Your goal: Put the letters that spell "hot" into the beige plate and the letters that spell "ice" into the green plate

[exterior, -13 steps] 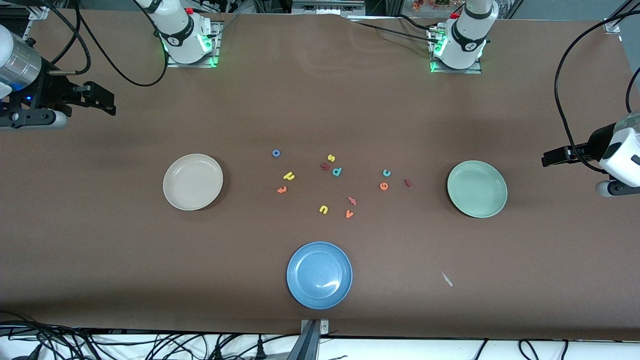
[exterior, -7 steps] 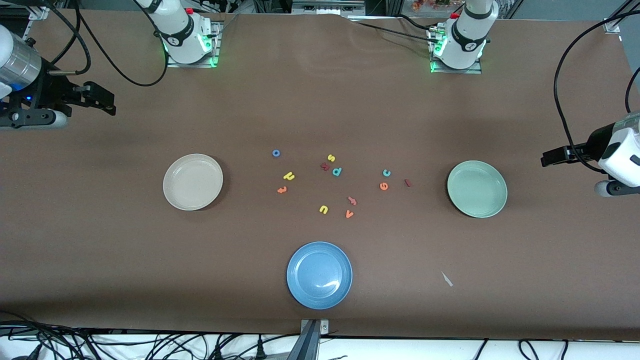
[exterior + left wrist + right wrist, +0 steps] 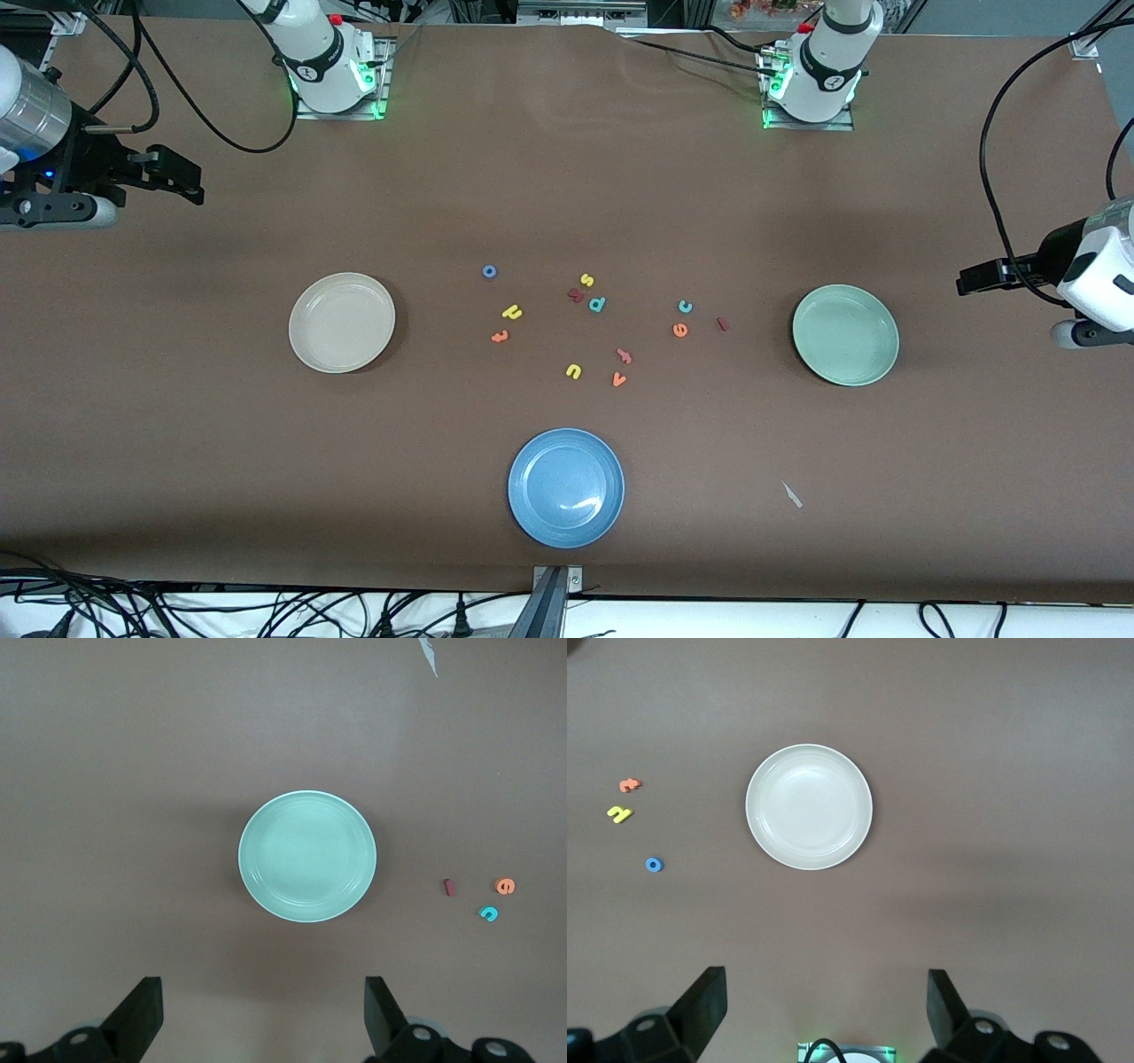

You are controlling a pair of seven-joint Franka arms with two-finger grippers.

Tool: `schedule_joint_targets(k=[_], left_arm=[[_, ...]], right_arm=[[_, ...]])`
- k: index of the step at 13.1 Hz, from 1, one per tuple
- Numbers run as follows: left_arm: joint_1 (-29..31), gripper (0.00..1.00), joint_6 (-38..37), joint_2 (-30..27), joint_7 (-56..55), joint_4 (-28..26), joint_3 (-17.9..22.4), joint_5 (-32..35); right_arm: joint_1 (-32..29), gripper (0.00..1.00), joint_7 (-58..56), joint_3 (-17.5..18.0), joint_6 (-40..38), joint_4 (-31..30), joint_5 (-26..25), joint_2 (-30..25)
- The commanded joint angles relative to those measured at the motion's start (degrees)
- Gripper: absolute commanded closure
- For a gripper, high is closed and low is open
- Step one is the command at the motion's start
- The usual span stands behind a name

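Nothing shifted since a second ago: yellow h [image 3: 511,311], blue o [image 3: 489,271], orange t [image 3: 500,336], teal c [image 3: 684,307], orange e [image 3: 679,330] and red i [image 3: 723,324] lie on the tabletop [image 3: 567,195], between beige plate [image 3: 309,341] and green plate [image 3: 877,363]. Left gripper [image 3: 261,1014] hangs above green plate, right gripper [image 3: 824,1010] above beige plate, jaws released, both waiting; sorting not begun.

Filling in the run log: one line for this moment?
stage: start | left gripper: open, above green plate | right gripper: open, above beige plate | both plates empty | letters on table

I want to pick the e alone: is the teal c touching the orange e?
Apart. The left wrist view shows brown table between the c and the e; the front view shows the same gap.
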Motion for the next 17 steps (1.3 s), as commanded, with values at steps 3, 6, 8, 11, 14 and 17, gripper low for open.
schedule_joint_targets(k=[3,6,8,11,14,17], left_arm=[[-0.66,0.0,0.06,-0.18,-0.15,-0.16,0.02,1.15],[-0.66,0.0,0.06,0.16,-0.15,-0.07,0.02,1.15],[-0.66,0.0,0.06,0.43,-0.15,0.02,0.02,1.15],[-0.66,0.0,0.06,0.7,-0.15,0.11,0.02,1.15],[-0.66,0.0,0.06,0.7,-0.15,0.11,-0.07,1.15],[-0.66,0.0,0.06,0.7,-0.15,0.11,0.02,1.15]], right_arm=[[-0.34,0.0,-0.5,-0.8,-0.51,1.61,3.08,-0.2],[0.01,0.0,-0.24,-0.27,-0.24,1.61,3.08,-0.03],[-0.08,0.0,-0.68,-0.36,-0.6,1.61,2.99,-0.03],[-0.08,0.0,-1.55,-0.45,-0.6,1.61,2.82,-0.03],[-0.08,0.0,-1.65,-0.45,-0.6,1.61,2.64,-0.03],[-0.08,0.0,-1.65,-0.54,-0.6,1.61,2.73,-0.03]])
